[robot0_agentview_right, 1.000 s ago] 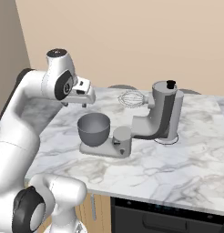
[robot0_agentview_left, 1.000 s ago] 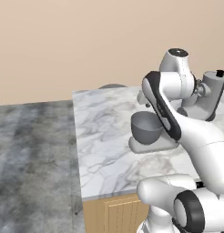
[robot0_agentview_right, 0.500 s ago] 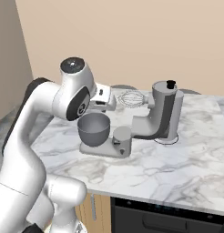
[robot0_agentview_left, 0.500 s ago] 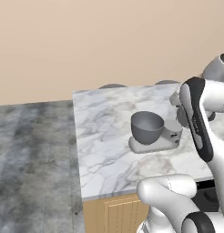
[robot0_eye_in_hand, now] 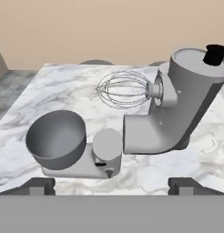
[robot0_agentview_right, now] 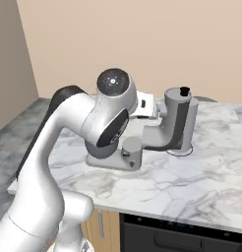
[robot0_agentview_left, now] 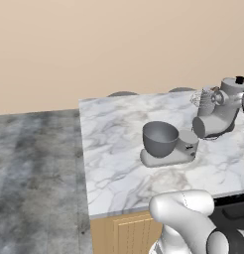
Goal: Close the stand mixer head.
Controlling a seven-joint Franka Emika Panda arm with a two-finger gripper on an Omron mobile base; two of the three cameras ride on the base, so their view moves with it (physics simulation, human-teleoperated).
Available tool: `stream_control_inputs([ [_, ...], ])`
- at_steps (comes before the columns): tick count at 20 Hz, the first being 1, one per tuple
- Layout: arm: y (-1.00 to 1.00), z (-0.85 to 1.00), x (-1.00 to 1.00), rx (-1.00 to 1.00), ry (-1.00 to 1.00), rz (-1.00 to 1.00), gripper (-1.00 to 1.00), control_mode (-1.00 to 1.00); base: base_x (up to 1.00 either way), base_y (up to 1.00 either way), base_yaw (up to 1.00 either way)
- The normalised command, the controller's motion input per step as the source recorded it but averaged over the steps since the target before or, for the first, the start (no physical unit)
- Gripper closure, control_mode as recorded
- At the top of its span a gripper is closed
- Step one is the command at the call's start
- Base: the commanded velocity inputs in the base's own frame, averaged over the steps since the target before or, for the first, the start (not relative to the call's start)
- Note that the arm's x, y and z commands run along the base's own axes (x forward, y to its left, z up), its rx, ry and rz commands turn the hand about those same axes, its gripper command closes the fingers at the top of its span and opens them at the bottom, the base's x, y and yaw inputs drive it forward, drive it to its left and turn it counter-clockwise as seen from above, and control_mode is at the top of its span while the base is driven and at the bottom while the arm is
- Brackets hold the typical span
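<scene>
- Stand mixer head tipped upright at frame centre-right, black knob on top.
- White arm partly hides the mixer bowl on the marble tabletop.

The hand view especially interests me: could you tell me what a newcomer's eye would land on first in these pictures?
The mixer head stands tipped up and back at the right of the marble counter, its black knob pointing up and its whisk sticking out sideways in the air. The grey bowl sits open on the base below and left of it. The gripper faces the mixer, its fingertips wide apart, touching nothing.
</scene>
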Motion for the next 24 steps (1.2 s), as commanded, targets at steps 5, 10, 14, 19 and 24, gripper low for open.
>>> stream_control_inputs([
  [5,-0.69,0.38,0.0,0.0,0.0,0.01,-1.0,-1.0,0.0,0.0,0.0],
  [10,-0.78,0.07,-0.05,0.0,0.0,0.02,-1.0,-1.0,0.0,0.0,0.0],
  [14,-0.67,-0.13,0.11,0.0,-0.04,0.06,-1.0,-1.0,0.0,0.0,0.0],
  [19,-0.38,-0.17,0.66,0.05,-0.13,0.08,-1.0,-1.0,0.0,0.0,0.0],
  [24,-0.05,-0.39,0.95,0.09,-0.06,0.14,-1.0,-1.0,0.0,0.0,0.0],
])
